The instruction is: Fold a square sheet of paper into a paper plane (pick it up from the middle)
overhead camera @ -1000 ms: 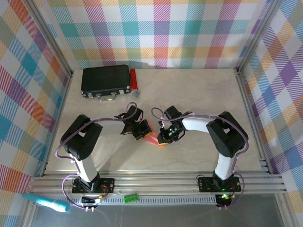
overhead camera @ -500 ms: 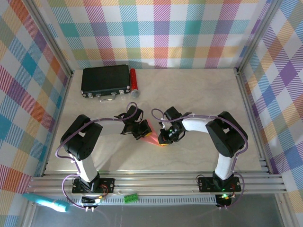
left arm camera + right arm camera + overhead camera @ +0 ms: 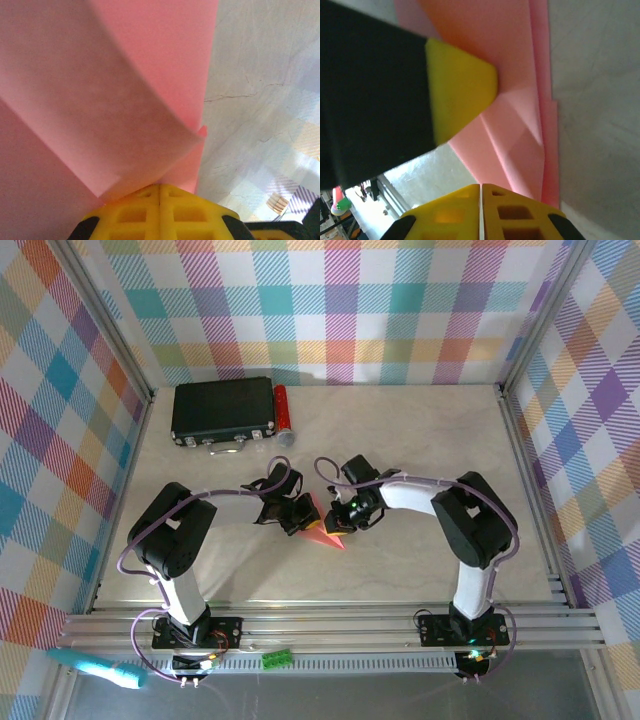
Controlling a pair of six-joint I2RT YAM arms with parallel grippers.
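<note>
Top external view: the table (image 3: 440, 460) carries a black box (image 3: 222, 408) at its 10 o'clock corner, well apart from the work. A small red cylinder (image 3: 282, 408) lies just beside the box.

Both arms meet near the table's centre, with the pink paper (image 3: 325, 533) folded in layers between them. It is at about 4 o'clock from the left gripper (image 3: 297, 518) and 8 o'clock from the right gripper (image 3: 345, 523).

Its long axis runs from 11 to 5 o'clock, sharp tip at 5.

The left claw is pressed closed and the right one slightly open, tips at the paper. I cannot tell whether either nips a layer.

Judging from the right wrist view, the layered long edge runs 12 to 6 just right of its own fingertips, so the right arm seems better placed for the next crease.
</note>
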